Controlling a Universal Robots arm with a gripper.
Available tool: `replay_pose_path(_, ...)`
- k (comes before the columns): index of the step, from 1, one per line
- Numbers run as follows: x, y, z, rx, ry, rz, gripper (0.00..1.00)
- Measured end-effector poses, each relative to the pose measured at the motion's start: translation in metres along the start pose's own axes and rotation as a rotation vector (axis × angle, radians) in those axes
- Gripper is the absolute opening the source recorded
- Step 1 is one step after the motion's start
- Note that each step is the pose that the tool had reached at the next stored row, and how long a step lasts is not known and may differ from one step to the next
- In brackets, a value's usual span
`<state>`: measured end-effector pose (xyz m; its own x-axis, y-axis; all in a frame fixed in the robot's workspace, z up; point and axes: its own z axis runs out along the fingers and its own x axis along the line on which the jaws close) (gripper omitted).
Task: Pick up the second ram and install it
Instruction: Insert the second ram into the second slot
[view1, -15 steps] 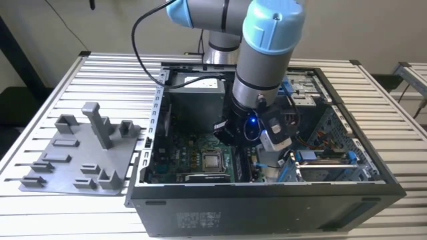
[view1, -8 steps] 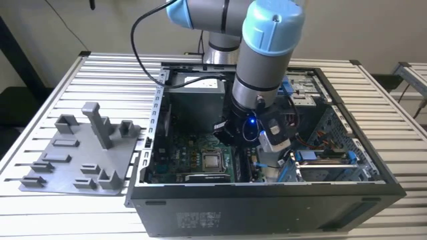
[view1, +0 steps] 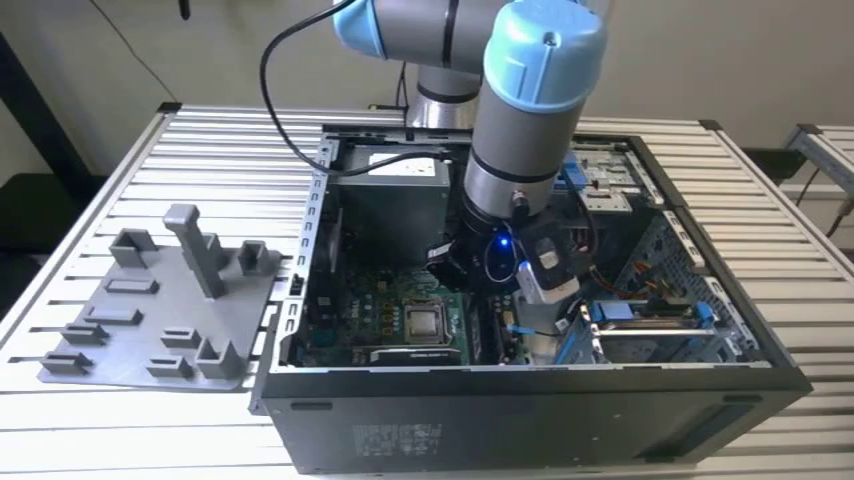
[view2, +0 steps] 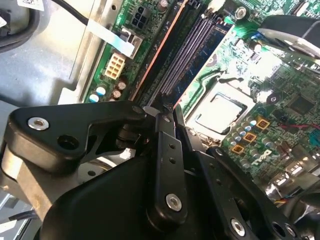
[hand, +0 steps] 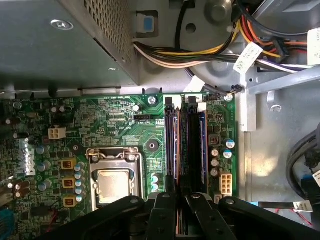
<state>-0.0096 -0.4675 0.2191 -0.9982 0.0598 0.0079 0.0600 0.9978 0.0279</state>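
Inside the open case (view1: 534, 400), over the motherboard (hand: 125, 125), I see the gripper (hand: 181, 212) pinched nearly closed on the second ram (hand: 181, 150), which stands edge-down along the slots (hand: 197, 145).

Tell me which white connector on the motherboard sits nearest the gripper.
The larger white connector, right beside the memory slots; the smaller white connector lies beyond the processor socket.
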Motion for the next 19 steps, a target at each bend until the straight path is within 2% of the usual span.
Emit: replay_pose_path(19,-0.0011,0.0,0.0023,0.0002,0.0,0.0,0.14)
